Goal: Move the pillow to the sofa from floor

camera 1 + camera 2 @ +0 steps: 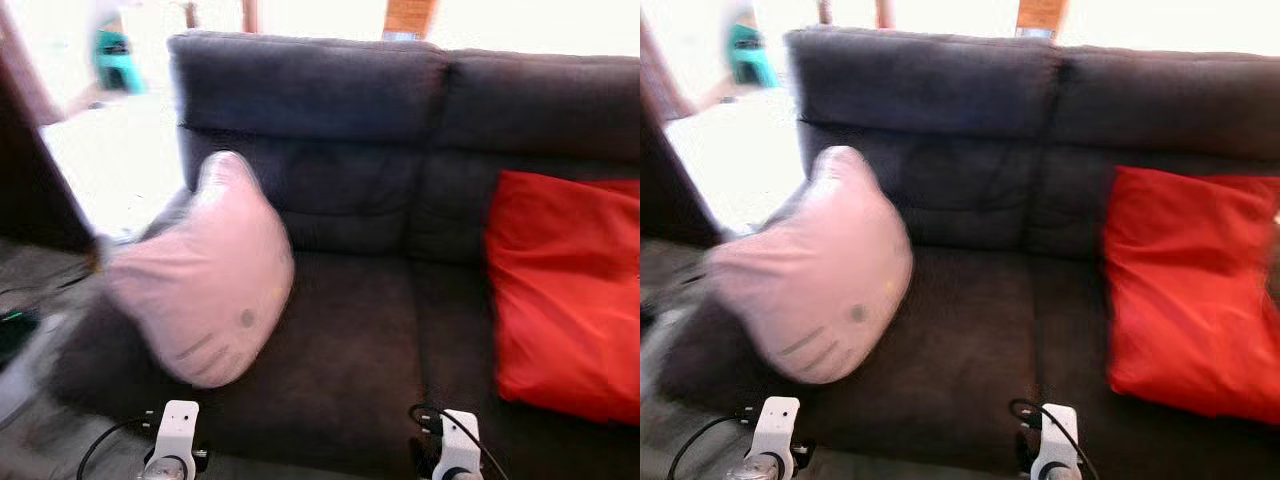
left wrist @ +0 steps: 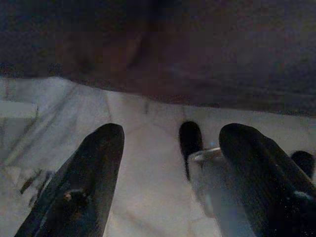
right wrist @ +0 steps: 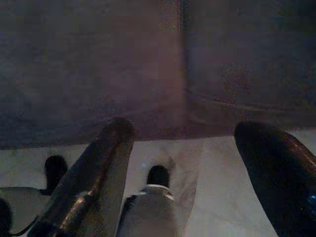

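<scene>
A pink cat-face pillow (image 1: 205,275) leans on the left end of the dark grey sofa (image 1: 350,330), propped against its armrest and backrest. Both arms hang low at the sofa's front edge, where their white wrists (image 1: 172,440) (image 1: 455,450) show at the bottom of the eye views. My left gripper (image 2: 170,148) is open over pale floor beneath the sofa's front, with nothing between its fingers. My right gripper (image 3: 185,148) is open too, pointing at the sofa's lower front and the floor.
A red cushion (image 1: 570,295) lies on the sofa's right seat. A dark piece of furniture (image 1: 30,170) stands to the left of the sofa, with cables (image 1: 30,290) on the floor beside it. Bright floor lies behind the sofa's left end.
</scene>
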Motion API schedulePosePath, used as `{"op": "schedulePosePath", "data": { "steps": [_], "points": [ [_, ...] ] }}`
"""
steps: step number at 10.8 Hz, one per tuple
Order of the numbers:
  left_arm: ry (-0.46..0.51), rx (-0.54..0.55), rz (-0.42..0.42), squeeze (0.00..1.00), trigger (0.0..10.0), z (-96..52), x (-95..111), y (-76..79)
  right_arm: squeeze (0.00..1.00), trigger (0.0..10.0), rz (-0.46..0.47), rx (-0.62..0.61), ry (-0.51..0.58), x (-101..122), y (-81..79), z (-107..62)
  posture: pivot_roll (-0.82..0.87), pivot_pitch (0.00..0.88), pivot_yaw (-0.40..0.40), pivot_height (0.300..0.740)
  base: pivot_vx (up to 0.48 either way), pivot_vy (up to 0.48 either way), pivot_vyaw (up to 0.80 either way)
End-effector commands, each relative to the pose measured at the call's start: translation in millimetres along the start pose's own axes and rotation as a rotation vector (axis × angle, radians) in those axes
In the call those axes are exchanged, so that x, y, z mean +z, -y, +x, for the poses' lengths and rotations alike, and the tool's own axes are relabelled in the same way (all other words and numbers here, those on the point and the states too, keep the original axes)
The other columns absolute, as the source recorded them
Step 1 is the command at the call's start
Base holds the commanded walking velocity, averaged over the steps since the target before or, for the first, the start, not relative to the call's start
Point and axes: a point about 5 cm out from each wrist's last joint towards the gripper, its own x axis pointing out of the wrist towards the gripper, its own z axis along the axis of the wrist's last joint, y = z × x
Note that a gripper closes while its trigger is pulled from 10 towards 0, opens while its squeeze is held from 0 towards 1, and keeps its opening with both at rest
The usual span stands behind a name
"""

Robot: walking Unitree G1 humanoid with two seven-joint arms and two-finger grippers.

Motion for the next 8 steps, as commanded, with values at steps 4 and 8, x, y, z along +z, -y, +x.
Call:
{"op": "schedulePosePath", "data": {
  "steps": [4, 8],
  "points": [
    [-0.024, -0.006, -0.008, 0.00, 10.0, -1.3, -7.8, 6.7, 0.00, 10.0, -0.019, -0.019, -0.013, -1.3, 5.6, -0.3, 0.10, 0.010, -0.068, 0.740, 0.000, -0.365, 0.00],
    [-0.025, -0.011, -0.004, 0.00, 10.0, -1.3, -8.2, 7.3, 0.00, 10.0, -0.024, -0.012, -0.006, -1.2, 6.6, -0.6, 0.10, 0.016, -0.072, 0.740, 0.000, -0.364, 0.00]
  ]
}}
